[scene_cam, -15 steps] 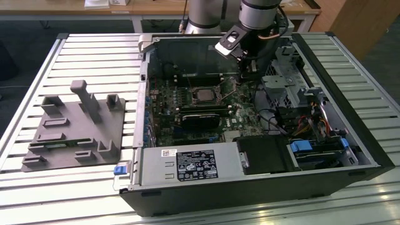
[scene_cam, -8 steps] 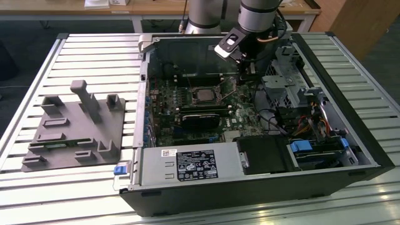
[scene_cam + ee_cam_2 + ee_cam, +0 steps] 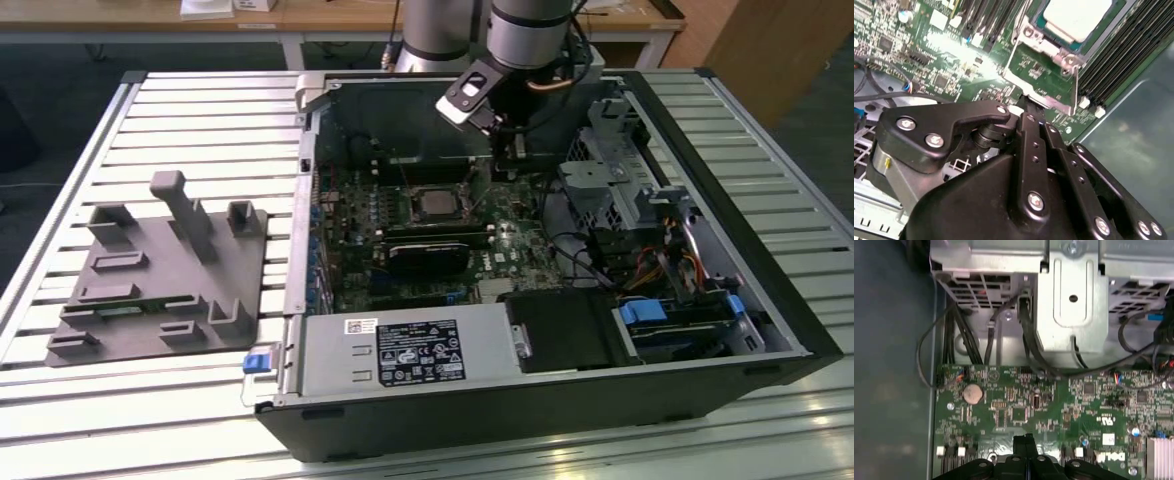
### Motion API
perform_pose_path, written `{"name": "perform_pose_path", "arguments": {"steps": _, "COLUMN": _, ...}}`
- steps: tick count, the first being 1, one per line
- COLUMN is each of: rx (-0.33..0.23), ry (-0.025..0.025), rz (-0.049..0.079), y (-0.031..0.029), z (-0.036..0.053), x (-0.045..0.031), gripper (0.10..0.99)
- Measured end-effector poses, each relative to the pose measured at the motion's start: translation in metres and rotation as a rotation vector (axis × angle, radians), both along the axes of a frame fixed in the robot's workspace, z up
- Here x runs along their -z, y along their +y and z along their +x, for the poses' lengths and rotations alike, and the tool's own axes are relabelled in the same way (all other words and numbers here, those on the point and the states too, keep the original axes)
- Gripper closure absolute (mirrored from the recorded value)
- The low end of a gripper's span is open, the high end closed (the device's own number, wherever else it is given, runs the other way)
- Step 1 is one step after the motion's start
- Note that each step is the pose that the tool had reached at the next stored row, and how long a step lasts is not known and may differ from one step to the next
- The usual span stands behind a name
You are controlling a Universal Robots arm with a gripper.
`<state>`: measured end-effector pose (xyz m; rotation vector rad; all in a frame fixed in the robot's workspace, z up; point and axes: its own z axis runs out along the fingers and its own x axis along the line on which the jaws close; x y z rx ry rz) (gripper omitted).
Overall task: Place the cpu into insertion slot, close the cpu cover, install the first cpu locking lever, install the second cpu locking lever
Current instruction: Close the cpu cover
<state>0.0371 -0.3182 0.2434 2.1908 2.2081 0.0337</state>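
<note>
we see the open computer case (image 3: 534, 425) lying on the slatted metal desk (image 3: 200, 110), with a grey moulded fixture (image 3: 134, 290) on the desk to the exterior view's left of it. the arm reaches down into the case. its pincer (image 3: 506, 168) hangs low over the green motherboard (image 3: 527, 240), near the socket on the exterior view's right and a little farther back.

the cpu (image 3: 434, 203) sits in the insertion slot (image 3: 404, 203), its silver-grey top facing up. in the second wrist view the chip (image 3: 1076, 17) lies flat and the silvery cpu cover (image 3: 1030, 34) frames its edge. a thin metal lever (image 3: 1076, 85) runs along one side of the socket bracket; we cannot tell whether it is hooked down.

the pincer (image 3: 1026, 104) has its black fingers (image 3: 1035, 135) pressed together, the tips just beside the bracket's edge. we cannot tell whether they touch it. in the first wrist view the joined tips (image 3: 1025, 439) point at the board, with a round coin cell (image 3: 973, 393) nearby and a grey metal drive cage (image 3: 1074, 300) beyond. black cables (image 3: 1029, 350) drop from the cage to the board.
</note>
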Motion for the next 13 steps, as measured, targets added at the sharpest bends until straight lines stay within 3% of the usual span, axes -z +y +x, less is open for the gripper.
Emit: {"name": "perform_pose_path", "arguments": {"steps": 13, "rx": 0.000, "ry": 0.0000, "rz": 0.000, "y": 0.0000, "z": -0.0207, "x": 0.0013, "gripper": 0.980}}
